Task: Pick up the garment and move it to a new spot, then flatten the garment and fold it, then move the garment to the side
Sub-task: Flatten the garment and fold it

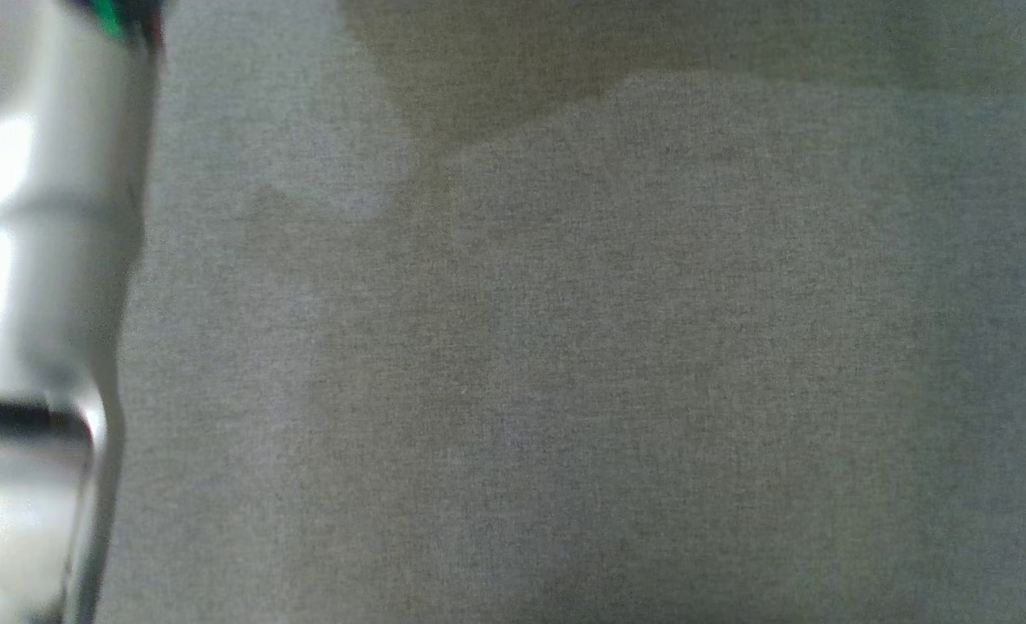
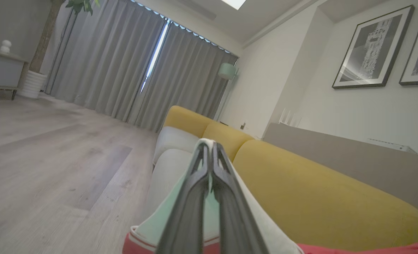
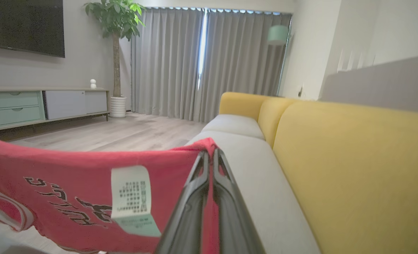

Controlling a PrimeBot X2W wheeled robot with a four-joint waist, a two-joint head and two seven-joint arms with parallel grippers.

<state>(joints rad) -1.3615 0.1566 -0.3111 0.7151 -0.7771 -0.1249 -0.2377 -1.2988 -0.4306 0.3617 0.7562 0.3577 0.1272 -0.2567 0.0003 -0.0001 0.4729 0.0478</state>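
Observation:
The garment (image 3: 71, 183) is red with dark lettering and a white care label (image 3: 130, 194), and it hangs stretched in the air over the sofa seat (image 3: 265, 187). My right gripper (image 3: 209, 151) is shut on its top edge. In the left wrist view my left gripper (image 2: 209, 144) is shut on a pale white-and-mint part of the garment (image 2: 152, 225), which has a red striped hem below. A blurred pale forearm (image 1: 36, 303) runs down the left of the head view, over grey woven cloth (image 1: 565, 347) seen very close.
A sofa with a yellow back (image 3: 353, 169) and pale seat cushions (image 2: 170, 141) runs away from me. Wooden floor (image 2: 53, 158) lies to its left. A low TV cabinet (image 3: 36, 106), a potted plant (image 3: 115, 53), grey curtains (image 3: 195, 60) and a floor lamp (image 3: 278, 35) stand beyond.

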